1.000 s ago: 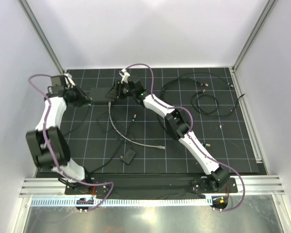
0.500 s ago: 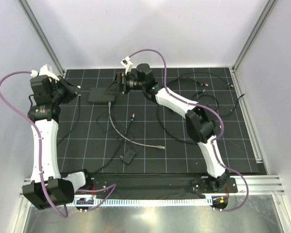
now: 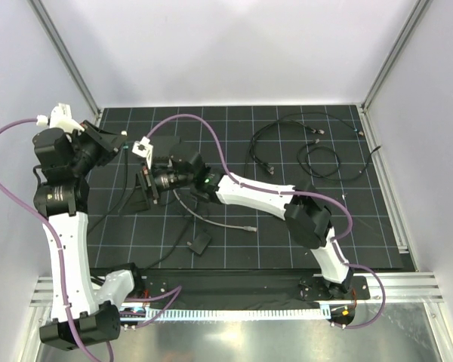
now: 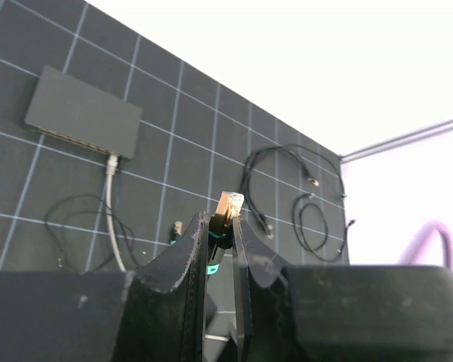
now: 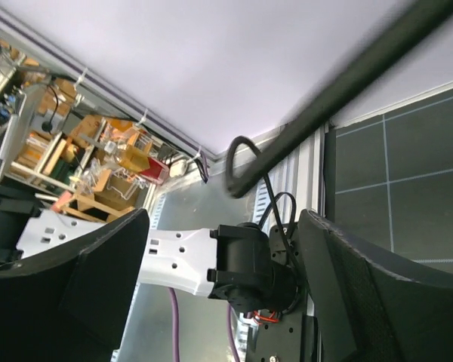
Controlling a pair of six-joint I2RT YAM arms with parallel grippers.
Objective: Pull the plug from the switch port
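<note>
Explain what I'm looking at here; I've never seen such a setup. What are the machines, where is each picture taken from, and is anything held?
These are two white robot arms bolted at the near edge of a black gridded mat. One picture looks down from above; the other two come from wrist cameras. The left gripper pinches a clear plug, held away from the switch, a flat grey box with a grey cable in one port. The right gripper stands open and empty. Loose black cables and a small black block lie on the mat.
</note>
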